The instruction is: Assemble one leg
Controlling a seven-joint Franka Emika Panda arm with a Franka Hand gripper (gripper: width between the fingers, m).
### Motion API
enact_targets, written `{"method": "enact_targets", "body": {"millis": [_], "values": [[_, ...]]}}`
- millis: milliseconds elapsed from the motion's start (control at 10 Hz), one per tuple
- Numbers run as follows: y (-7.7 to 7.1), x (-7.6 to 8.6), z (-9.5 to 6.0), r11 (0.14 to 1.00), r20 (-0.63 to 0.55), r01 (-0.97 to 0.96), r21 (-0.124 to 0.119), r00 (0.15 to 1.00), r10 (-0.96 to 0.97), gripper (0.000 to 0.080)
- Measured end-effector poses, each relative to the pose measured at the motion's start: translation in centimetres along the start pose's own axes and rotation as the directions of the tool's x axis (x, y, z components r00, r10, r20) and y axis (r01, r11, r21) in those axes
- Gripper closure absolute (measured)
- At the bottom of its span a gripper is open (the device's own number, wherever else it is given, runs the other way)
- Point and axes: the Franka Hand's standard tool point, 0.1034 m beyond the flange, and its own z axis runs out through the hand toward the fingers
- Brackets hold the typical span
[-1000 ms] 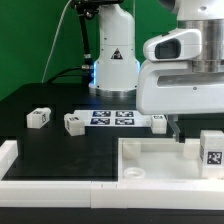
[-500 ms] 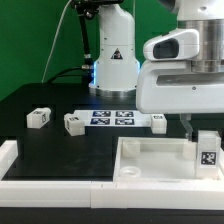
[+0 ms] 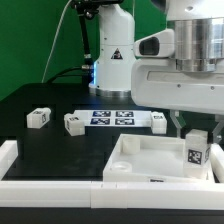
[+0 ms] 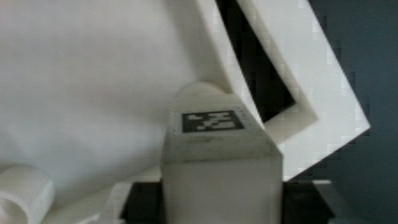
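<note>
My gripper (image 3: 194, 133) is shut on a leg (image 3: 196, 150), a small white block with a black-and-white tag, and holds it upright at the right end of the large white tray-like panel (image 3: 150, 158). In the wrist view the leg (image 4: 215, 150) fills the middle between the dark fingers (image 4: 146, 200), with the panel (image 4: 89, 80) behind it. I cannot tell whether the leg's lower end touches the panel. Three more legs lie on the black table: one (image 3: 38, 118) at the exterior view's left, one (image 3: 75, 122) beside it, one (image 3: 160, 121) behind the panel.
The marker board (image 3: 112, 117) lies between the loose legs. The robot base (image 3: 114, 60) stands behind it. A white rim (image 3: 50, 185) runs along the table's front edge, with a raised corner (image 3: 8, 152) at the exterior view's left.
My gripper has closed on the leg. The panel's near left corner has shifted left.
</note>
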Motion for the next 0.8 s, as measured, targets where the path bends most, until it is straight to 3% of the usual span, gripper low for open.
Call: {"method": "enact_targets", "body": {"millis": [300, 600, 700, 800], "values": [[0.95, 0.54, -0.14, 0.98, -0.022, -0.198, -0.027, 0.98, 0.198, 0.0503], [1.19, 0.69, -0.13, 0.978, -0.024, -0.206, -0.032, 0.978, 0.206, 0.0499], [1.18, 0.68, -0.12, 0.978, -0.024, -0.206, -0.032, 0.978, 0.205, 0.0306], [1.18, 0.68, -0.12, 0.978, -0.024, -0.206, -0.032, 0.978, 0.205, 0.0306]]}}
